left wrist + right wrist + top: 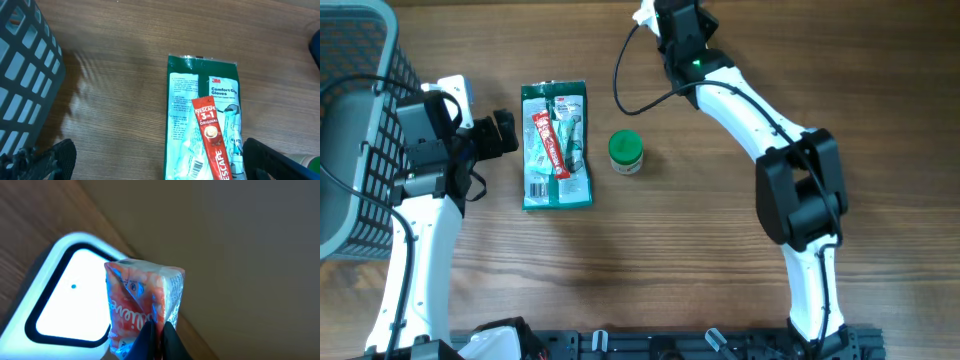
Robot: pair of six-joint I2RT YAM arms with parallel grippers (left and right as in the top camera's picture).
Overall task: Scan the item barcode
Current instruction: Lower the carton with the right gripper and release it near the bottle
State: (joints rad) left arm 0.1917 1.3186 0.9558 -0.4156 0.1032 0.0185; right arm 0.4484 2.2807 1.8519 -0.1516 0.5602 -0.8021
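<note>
Red-orange packet (142, 307) was pinched by right fingers (146, 339), close to lit scanner (65, 302) at far edge of counter (680, 260). Left fingers (272, 160) were spread beside 3M gloves pack (202, 125).

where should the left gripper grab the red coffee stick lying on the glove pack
Probably across its narrow width near the middle, coming straight down from above. The coffee stick lies flat on the glove pack, long and thin, so a sideways approach has little to pinch. The open left gripper would need its jaws set across the stick's long axis.
</note>
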